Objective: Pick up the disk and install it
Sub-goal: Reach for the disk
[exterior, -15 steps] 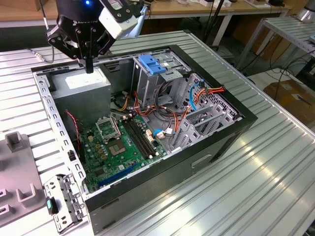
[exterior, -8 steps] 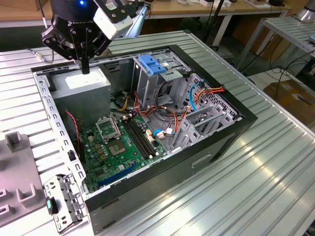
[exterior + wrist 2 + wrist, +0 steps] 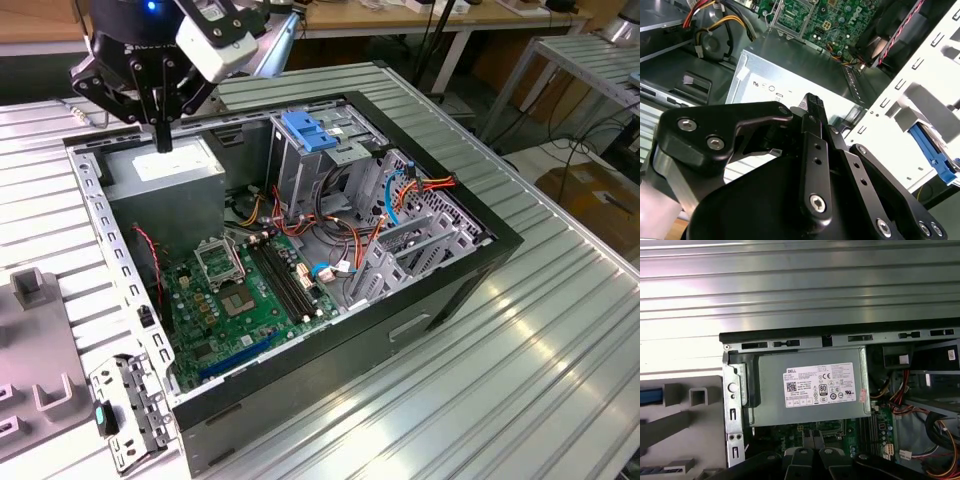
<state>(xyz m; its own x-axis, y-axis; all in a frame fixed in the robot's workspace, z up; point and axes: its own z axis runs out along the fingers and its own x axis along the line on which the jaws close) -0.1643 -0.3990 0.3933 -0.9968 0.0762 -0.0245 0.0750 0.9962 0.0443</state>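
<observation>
While it hangs above the grey power supply [image 3: 190, 185], pincer [image 3: 162, 140] pressed together, empty.

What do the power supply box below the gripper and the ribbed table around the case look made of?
Power supply box: likely sheet steel, matte grey, with folded seams; its white sticker looks like printed paper or film. Table: probably aluminium, bare and bright, judging by the ribbed profile and strong glare.
</observation>
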